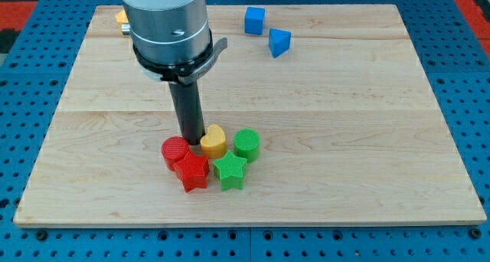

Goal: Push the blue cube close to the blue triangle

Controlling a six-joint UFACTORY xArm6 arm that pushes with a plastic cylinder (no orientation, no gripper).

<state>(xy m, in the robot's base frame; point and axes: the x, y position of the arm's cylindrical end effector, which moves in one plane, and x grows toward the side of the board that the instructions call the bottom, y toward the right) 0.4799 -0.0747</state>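
Starting at the view's left, my tip (pixel 191 136) rests on the wooden board (pixel 367 162), touching the yellow block (pixel 213 141) above the red cylinder (pixel 175 150); it holds nothing. Farther right, up top, the blue cube (pixel 254 20) sits just beside the blue triangle (pixel 279 42).

Counter (pixel 367 139): yellow heart (pixel 213 141) anchors cluster; red cylinder (pixel 174 150) left, green cylinder (pixel 246 143) right, red star (pixel 192 171) and green star (pixel 229 171) below. Orange block (pixel 121 18) far upper-left.

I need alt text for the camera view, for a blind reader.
My tip touches a cluster of red, yellow and green blocks near the board's bottom centre. The blue cube and blue triangle sit close together at the view's top.
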